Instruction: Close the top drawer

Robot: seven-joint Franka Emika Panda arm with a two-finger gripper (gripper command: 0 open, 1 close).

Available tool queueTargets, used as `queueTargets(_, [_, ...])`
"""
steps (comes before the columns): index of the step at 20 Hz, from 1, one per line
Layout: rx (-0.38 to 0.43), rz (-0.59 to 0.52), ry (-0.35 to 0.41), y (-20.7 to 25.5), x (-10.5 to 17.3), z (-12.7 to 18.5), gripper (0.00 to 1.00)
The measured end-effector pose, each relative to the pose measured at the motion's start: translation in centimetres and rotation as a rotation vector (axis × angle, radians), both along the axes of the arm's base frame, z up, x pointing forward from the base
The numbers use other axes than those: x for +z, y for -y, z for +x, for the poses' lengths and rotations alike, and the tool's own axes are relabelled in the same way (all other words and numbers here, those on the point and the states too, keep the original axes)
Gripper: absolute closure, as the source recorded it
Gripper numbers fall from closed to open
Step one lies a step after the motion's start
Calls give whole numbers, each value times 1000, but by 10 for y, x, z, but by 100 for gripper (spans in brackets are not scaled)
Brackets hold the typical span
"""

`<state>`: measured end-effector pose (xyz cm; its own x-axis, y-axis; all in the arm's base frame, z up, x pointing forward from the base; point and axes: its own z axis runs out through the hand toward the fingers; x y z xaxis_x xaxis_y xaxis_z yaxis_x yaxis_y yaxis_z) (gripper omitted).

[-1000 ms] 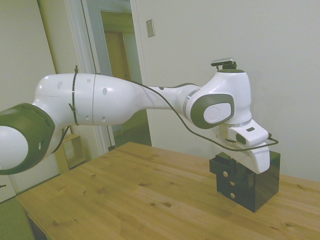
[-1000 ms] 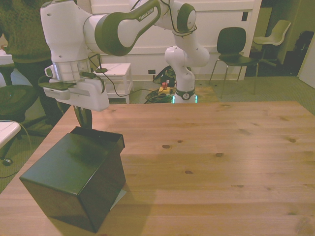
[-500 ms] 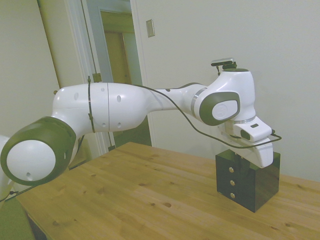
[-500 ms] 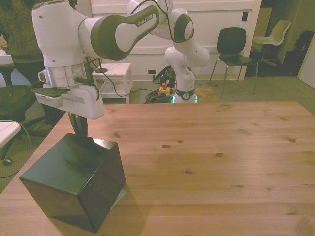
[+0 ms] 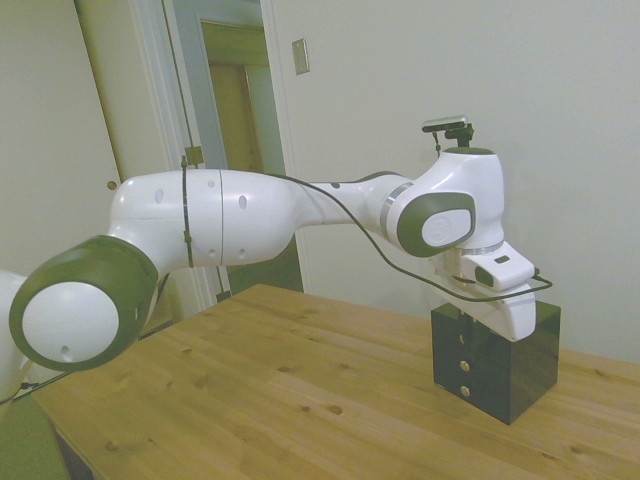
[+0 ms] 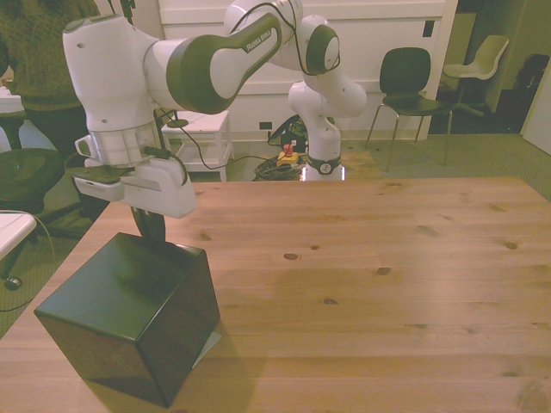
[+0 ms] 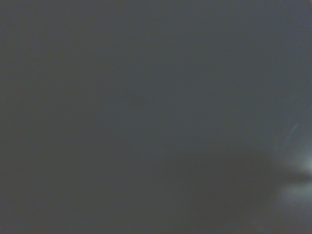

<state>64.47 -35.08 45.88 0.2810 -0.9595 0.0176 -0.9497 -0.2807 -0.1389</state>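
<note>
The cabinet stands at the desk's corner on the front view's left, with bare wood wide open toward the right. The top drawer sits flush with the two fronts below; a second ago it jutted out. The hand hangs just above the cabinet's top edge, slightly lowered since; its grip cannot be told.

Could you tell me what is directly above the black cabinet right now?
The gripper hangs over the cabinet at its drawer-side edge; its fingertips are hidden. The top drawer looks flush.
</note>
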Motion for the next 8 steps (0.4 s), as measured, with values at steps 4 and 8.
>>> queueTargets(4, [69, -3, 25, -38, 28, -15, 100])
queueTargets(8, [113, -10, 74, -79, 68, -43, 0])
